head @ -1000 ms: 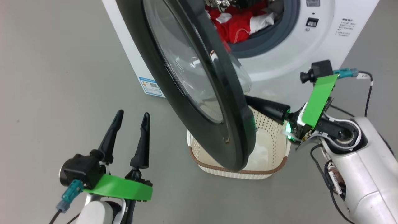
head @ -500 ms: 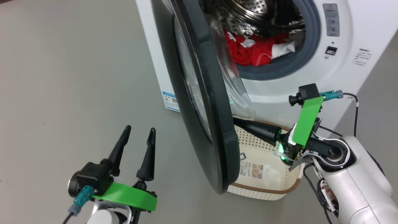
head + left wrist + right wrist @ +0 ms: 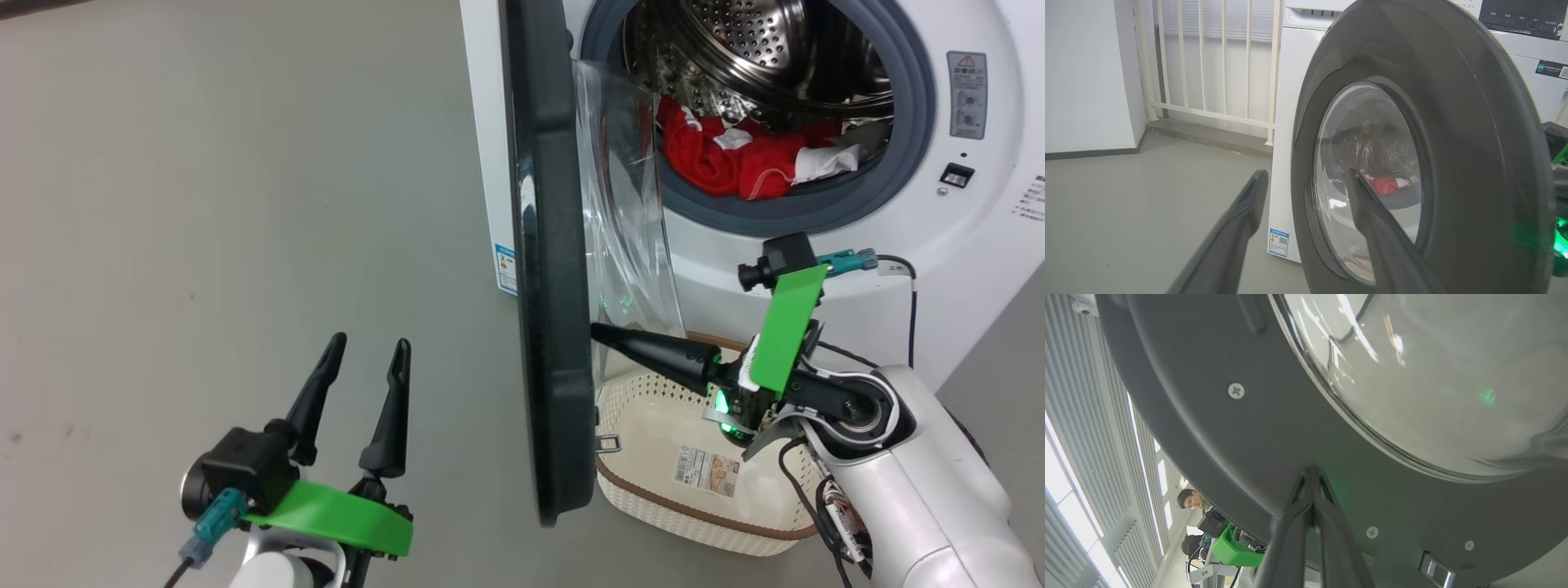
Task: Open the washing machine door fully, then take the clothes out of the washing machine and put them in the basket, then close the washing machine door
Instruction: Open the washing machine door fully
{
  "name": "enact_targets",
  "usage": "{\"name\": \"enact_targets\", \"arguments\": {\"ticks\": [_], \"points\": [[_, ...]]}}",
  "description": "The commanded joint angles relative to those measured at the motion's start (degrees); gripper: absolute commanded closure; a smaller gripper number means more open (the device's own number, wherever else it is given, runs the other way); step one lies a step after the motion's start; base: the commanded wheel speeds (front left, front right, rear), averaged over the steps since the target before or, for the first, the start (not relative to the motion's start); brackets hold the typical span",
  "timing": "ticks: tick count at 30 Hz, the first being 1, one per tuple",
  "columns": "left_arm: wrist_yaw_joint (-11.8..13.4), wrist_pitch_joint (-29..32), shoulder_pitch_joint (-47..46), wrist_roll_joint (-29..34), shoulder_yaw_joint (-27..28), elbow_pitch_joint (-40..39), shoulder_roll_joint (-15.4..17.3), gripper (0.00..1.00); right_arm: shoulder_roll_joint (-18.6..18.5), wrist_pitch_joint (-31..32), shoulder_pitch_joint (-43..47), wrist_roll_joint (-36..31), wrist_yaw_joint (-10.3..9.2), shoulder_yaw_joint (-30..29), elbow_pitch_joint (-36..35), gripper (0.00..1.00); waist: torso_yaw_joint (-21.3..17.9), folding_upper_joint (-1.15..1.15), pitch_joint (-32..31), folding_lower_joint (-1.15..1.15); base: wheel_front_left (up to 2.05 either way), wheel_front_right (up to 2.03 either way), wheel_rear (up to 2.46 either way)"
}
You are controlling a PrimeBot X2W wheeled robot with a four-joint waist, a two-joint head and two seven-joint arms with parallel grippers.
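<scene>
**Washing machine door half open, clothes in the drum.** The washing machine door (image 3: pixel 549 269) stands swung out from the washing machine (image 3: pixel 963 269). The head view shows it edge-on, with the black rim upright and the clear glass bowl (image 3: pixel 624 204) bulging toward the drum side. Behind the door, the clothes (image 3: pixel 739 159) lie in a red-and-white heap low in the steel drum (image 3: pixel 759 49), against the grey gasket (image 3: pixel 914 122). Below the door's inner side, the basket (image 3: pixel 653 494) sits on the grey floor (image 3: pixel 204 204) with a sticker (image 3: pixel 709 469) on its bottom. The door's lower edge overlaps the basket's corner in the head view.

The right claw (image 3: pixel 596 331) is on the door's inner side, above the basket. Its fingers are pressed together and hold nothing, and the tip touches the dark rim just below the glass bowl. The left claw (image 3: pixel 370 340) is on the door's outer side, apart from it. Its fingers are spread wide and empty, pointing toward the outer face. Past the door's rim in the right wrist view, a person (image 3: pixel 1190 498) is visible.
</scene>
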Motion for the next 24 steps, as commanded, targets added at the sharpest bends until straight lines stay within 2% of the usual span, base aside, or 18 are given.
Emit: {"name": "enact_targets", "arguments": {"ticks": [1,24], "points": [[0.2,-0.4,-0.1,0.0,2.0,-1.8,0.8,0.0,1.4,0.5,-0.9,0.3,0.44,1.6,-1.3,1.0,0.4,0.0,0.4,0.0,0.0,0.0,0.0],[1.8,-0.4,3.1,0.1,5.2,-6.1,0.8,0.0,2.2,0.5,-6.5,3.7,0.44,10.5,1.3,1.0,1.6,0.0,1.5,0.0,0.0,0.0,0.0]]}}
